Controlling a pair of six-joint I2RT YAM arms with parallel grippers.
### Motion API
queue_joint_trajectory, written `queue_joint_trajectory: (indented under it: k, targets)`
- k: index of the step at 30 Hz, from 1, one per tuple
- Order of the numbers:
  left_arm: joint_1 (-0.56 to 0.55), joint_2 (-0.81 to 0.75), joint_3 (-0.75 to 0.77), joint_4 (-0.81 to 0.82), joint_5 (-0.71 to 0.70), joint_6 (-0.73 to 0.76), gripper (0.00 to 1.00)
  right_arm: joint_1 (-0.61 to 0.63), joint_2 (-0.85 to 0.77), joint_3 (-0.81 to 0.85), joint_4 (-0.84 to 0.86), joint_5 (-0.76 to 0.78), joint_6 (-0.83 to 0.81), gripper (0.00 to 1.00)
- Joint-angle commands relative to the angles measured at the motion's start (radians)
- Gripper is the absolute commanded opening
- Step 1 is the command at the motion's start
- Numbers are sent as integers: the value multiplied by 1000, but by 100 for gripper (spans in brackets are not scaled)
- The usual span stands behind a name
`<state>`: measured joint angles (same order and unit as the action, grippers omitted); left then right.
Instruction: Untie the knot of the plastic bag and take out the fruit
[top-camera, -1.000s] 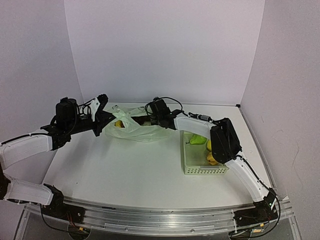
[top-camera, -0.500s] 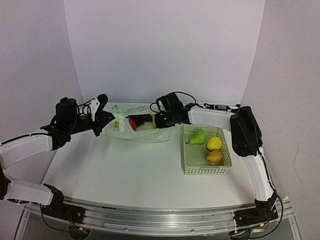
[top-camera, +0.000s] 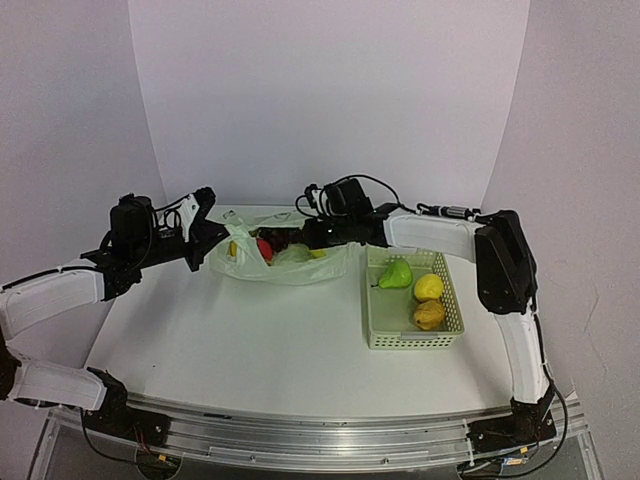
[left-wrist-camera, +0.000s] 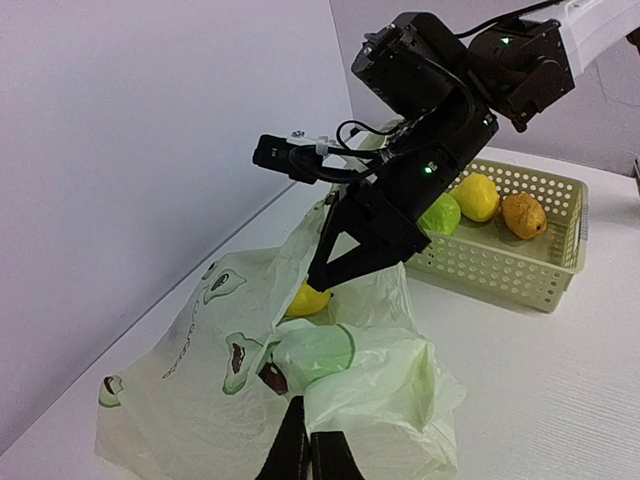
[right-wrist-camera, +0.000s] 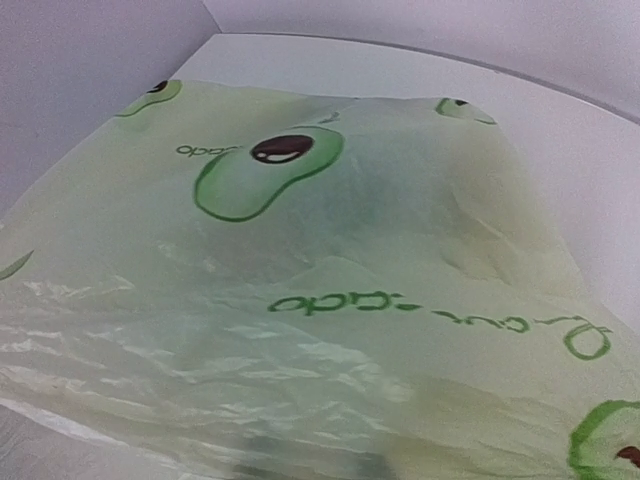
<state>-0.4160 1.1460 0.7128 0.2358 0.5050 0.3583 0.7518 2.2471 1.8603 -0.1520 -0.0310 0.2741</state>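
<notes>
Since one second earlier, the right arm (top-camera: 505, 265) had swung its elbow toward the right edge of the overhead view and off the basket (top-camera: 410, 342), exposing all three fruits in it. The plastic bag (top-camera: 295, 266) had opened at its mouth, showing red and dark fruit where little of the contents was seen before. The left arm (top-camera: 60, 295) had not shifted.

Findings at this moment: the plastic bag lay on the white table (top-camera: 250, 345) in the upper centre of the overhead view, near the back wall and just left of the basket. The left jaws, at the bag's left side, were closed flat on a fold of the plastic, seen at the bottom of the left wrist view. The right jaws reached into the bag's mouth from the right. They stood narrow, their tips converging at a yellow piece (left-wrist-camera: 305, 299) by the bag's rim. Whether they gripped that piece, the plastic or nothing could not be told. The right wrist view was filled with printed green plastic, and its own jaws were too blurred to read.

Fruit inside the bag:
- a red apple (top-camera: 264, 248)
- a dark grape bunch (top-camera: 286, 238) behind the apple
- a yellow fruit end (top-camera: 233, 248) at the left, partly hidden

Fruit in the basket:
- a green pear (top-camera: 396, 274) at the upper left corner
- a yellow round fruit (top-camera: 428, 287) beside the pear
- a brownish round fruit (top-camera: 428, 314) just below the yellow one
</notes>
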Motion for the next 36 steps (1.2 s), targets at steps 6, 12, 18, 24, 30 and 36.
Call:
queue_joint_trajectory:
  k: [6,12,18,24,30,36]
  targets:
    - [13,-118,59,-179,41,69,0,115,124,113,130,-96,-71,20]
    - [62,-133,152,-382,145,127,0,162,223,194,208,-6,-89,28]
    - [120,-111,217,-472,259,126,0,163,310,305,235,181,-149,37]
    - [169,-81,302,-583,358,160,0,158,350,342,208,392,-263,48]
    - [171,-82,224,-505,369,161,0,107,352,328,67,549,-272,57]
    - [171,-43,171,-485,347,224,0,54,308,271,29,529,-171,64]
